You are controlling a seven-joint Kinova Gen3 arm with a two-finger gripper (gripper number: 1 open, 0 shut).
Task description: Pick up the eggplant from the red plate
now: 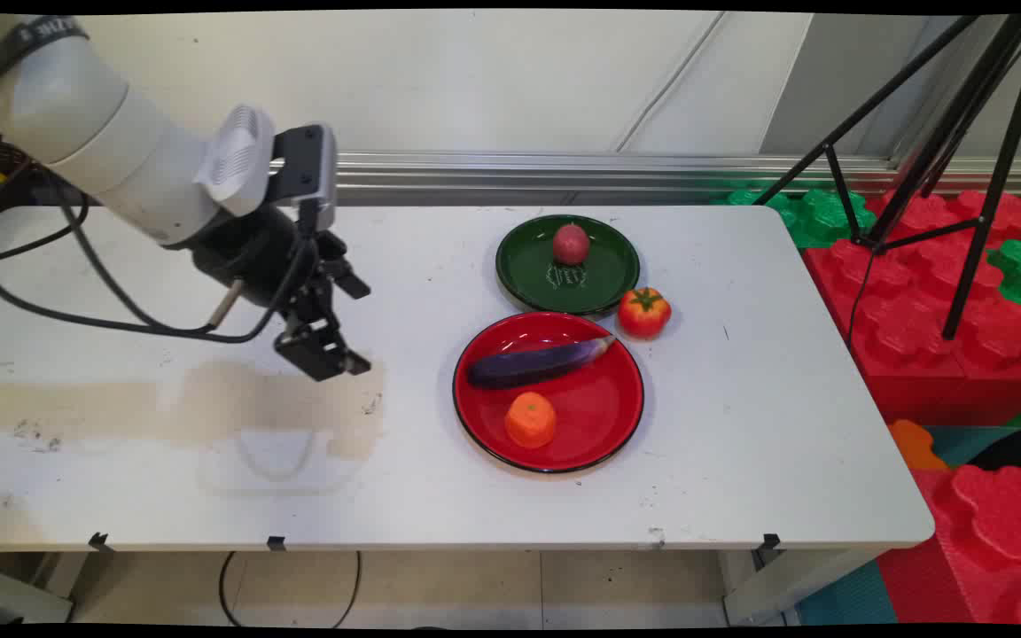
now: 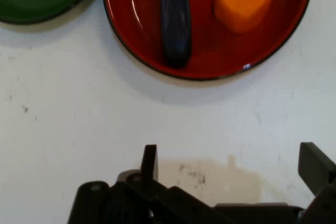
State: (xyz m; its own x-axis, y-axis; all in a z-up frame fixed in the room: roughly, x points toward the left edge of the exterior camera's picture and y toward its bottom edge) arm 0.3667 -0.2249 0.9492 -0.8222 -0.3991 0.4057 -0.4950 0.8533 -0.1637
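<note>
Widely parted, nothing held between them, fingers [image 2: 150, 162] of the gripper [image 1: 326, 354] hung above a tan stain [image 1: 280, 403] on the table [image 1: 741, 443], red plate [image 1: 604, 403] with eggplant [image 1: 533, 363] and orange [image 1: 530, 419] set beyond the fingertips, well apart, green plate [image 1: 599, 266] farther off

The main view looks from above the near side of the surface [image 1: 440, 496], down and across it to the wall behind, far enough to take in nearly all of it. The hand view rides on the hand [image 2: 231, 169] and looks along it, down at the surface from close by. Ahead of the hand it catches the red plate [image 2: 210, 59] and an edge of the green plate [image 2: 31, 3]. The main view shares both: red plate [image 1: 604, 403], green plate [image 1: 528, 266].
</note>
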